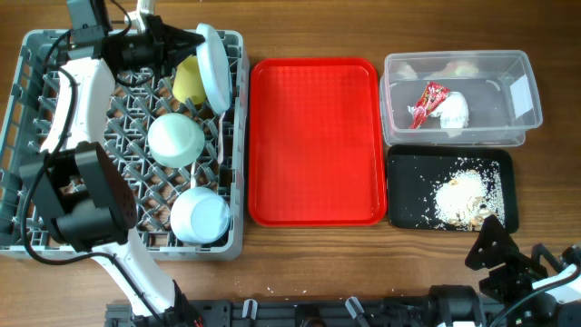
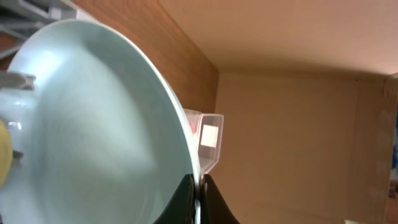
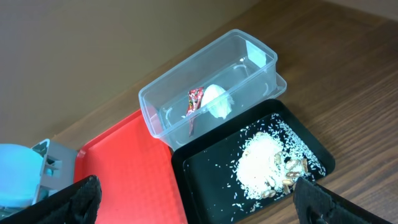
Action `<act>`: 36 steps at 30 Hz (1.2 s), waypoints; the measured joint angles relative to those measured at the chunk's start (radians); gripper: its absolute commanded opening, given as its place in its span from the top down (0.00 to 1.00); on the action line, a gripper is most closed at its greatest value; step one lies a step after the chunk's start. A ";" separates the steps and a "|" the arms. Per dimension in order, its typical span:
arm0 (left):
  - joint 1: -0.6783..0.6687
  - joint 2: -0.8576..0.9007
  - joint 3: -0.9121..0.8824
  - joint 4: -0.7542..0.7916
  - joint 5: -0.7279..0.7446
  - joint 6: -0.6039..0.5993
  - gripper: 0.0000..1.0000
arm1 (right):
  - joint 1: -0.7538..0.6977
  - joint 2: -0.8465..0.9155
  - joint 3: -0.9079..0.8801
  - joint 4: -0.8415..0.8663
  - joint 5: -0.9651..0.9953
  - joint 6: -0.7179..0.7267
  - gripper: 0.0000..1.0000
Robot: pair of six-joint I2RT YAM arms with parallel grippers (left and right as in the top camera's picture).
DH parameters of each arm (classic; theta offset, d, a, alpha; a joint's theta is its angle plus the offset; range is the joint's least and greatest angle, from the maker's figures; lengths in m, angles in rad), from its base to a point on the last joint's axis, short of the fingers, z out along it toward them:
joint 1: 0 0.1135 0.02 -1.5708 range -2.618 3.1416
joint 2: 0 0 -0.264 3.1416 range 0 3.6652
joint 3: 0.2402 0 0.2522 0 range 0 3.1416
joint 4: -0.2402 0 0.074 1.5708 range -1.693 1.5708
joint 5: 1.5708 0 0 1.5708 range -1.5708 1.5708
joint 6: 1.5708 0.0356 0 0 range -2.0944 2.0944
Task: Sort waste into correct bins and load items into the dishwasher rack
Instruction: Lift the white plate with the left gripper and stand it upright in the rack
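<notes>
The pale blue plate [image 1: 211,65] is held on edge at the upper left of the frame, over the grey dishwasher rack [image 1: 18,136], its rim clamped by the left gripper [image 2: 198,202]. The right gripper [image 1: 492,245] is seen spread apart and empty at the lower right, beside the black tray [image 1: 408,211].

A pale blue round plate [image 1: 213,68], grey grid-floored plastic rack [image 1: 145,195], plain red flat tray [image 1: 313,141], beige-speckled shallow black tray [image 1: 413,195].
</notes>
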 measured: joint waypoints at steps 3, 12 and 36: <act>0.000 0.000 0.000 0.020 -0.006 -0.002 0.96 | 0.000 0.000 0.000 0.000 0.000 0.000 0.00; -0.049 0.058 0.000 0.093 -0.002 -0.003 0.90 | 0.000 0.000 0.000 0.000 0.000 0.000 0.00; -0.300 -0.524 0.005 -0.210 -0.460 0.016 0.00 | 0.000 0.000 0.000 0.000 0.000 0.000 0.00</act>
